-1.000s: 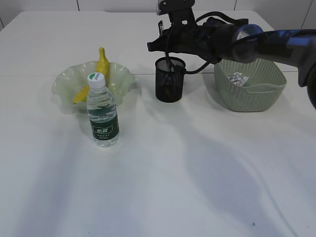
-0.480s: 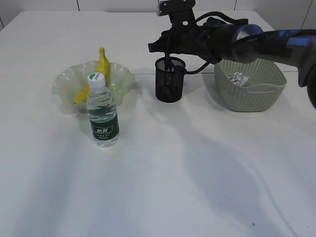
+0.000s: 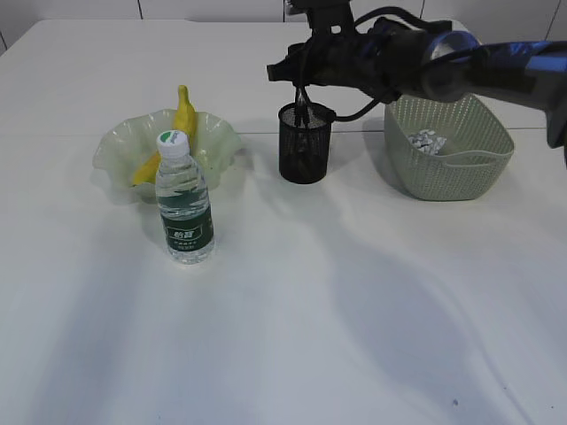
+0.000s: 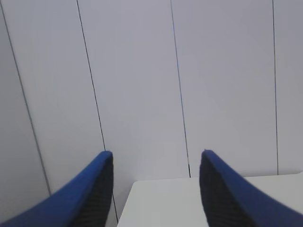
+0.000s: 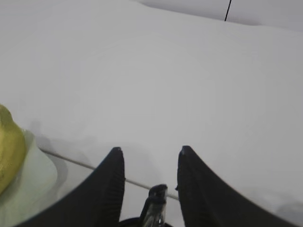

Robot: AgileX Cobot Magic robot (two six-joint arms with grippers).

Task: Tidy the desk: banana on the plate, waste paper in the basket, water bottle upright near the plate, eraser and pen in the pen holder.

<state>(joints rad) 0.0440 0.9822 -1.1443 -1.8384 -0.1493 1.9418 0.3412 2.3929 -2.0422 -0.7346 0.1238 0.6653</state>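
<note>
The banana (image 3: 183, 119) lies in the pale-green plate (image 3: 120, 146) at the left of the white desk (image 3: 283, 319). The water bottle (image 3: 184, 199) stands upright in front of the plate. The black mesh pen holder (image 3: 305, 143) holds the pen (image 3: 304, 102), whose top also shows in the right wrist view (image 5: 155, 205). The waste paper (image 3: 427, 141) lies in the sage-green basket (image 3: 447, 168). My right gripper (image 3: 283, 71) hangs open above the pen holder, jaws (image 5: 149, 153) apart around the pen top. My left gripper (image 4: 155, 156) is open, facing a wall. The eraser is hidden.
The banana's edge (image 5: 9, 146) and the plate rim (image 5: 33, 182) show at the left of the right wrist view. The right arm (image 3: 461, 62) reaches across above the basket. A desk corner (image 4: 189, 198) shows between the left jaws.
My right gripper has risen a little above the pen holder, leaving the pen standing in the cup. Nothing else has moved.
</note>
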